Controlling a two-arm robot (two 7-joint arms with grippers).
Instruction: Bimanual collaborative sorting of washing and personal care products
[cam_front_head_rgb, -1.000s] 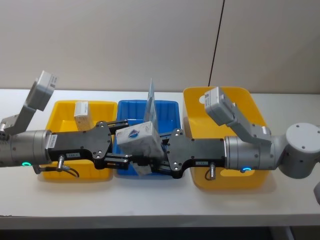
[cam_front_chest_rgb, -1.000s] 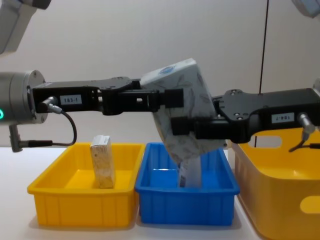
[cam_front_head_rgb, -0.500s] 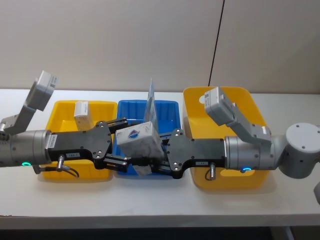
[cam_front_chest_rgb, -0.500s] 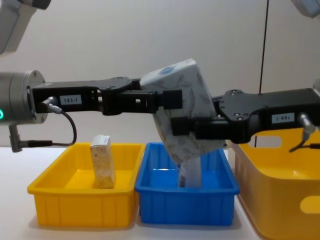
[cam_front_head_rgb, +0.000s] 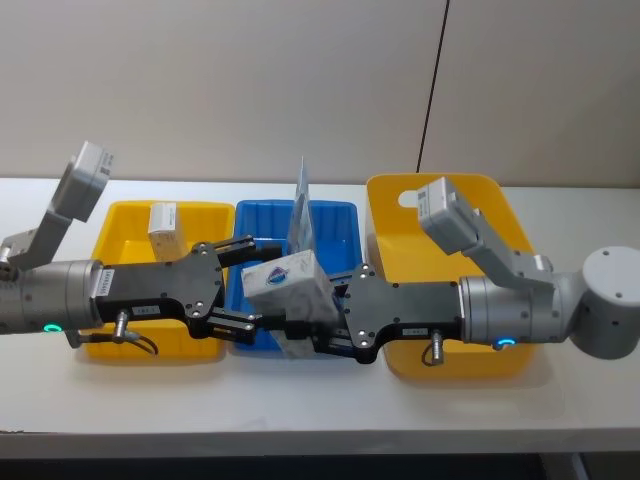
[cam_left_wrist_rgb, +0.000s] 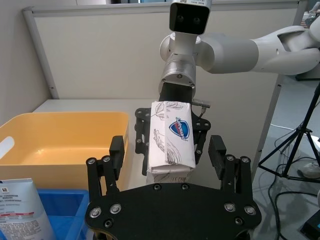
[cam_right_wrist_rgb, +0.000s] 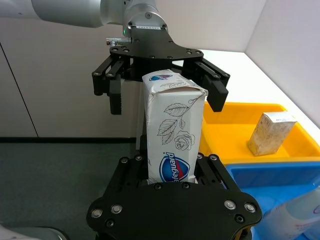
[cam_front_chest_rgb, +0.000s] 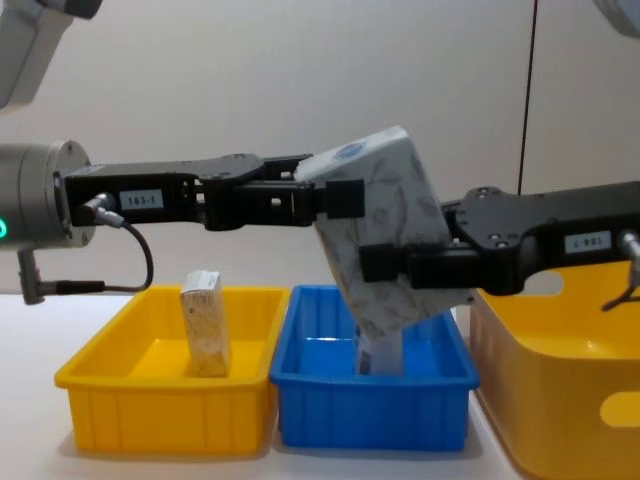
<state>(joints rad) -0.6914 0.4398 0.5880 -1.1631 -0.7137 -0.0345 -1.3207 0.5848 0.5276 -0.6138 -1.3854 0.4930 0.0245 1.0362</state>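
- Mostly, the hidden part is the grip itself: in the head view the soft marbled block pack (cam_front_head_rgb: 290, 283) covers the right gripper (cam_front_head_rgb: 315, 310) where its fingers meet the pack.
- The right wrist view shows it better: the right gripper (cam_right_wrist_rgb: 172, 165) is clamped on the near end of the pack (cam_right_wrist_rgb: 172, 130), whose blue oval logo faces the camera.
- The left gripper (cam_left_wrist_rgb: 167, 150) is spread wide around the pack's other end (cam_left_wrist_rgb: 171, 135), with a gap on each side and its fingers apart from the wrapper.
- In the chest view the pack (cam_front_chest_rgb: 385, 230) hangs tilted in the air above the blue bin (cam_front_chest_rgb: 370, 400), between the left gripper (cam_front_chest_rgb: 340, 197) and the right gripper (cam_front_chest_rgb: 385, 265).
- The pack hides the upper part of the thin light-blue pouch (cam_front_chest_rgb: 380, 352) standing in that bin; from the head view the pouch (cam_front_head_rgb: 302, 215) stands upright, edge on.
- The small yellow bin (cam_front_head_rgb: 120, 225) on the robot's left holds the tan speckled white-topped box (cam_front_head_rgb: 163, 228), upright near its back wall.
- The large yellow bin (cam_front_head_rgb: 490, 200) sits on the right, partly covered by the right arm; its floor is hard to make out.
- All three bins rest on the white table (cam_front_head_rgb: 300, 420).
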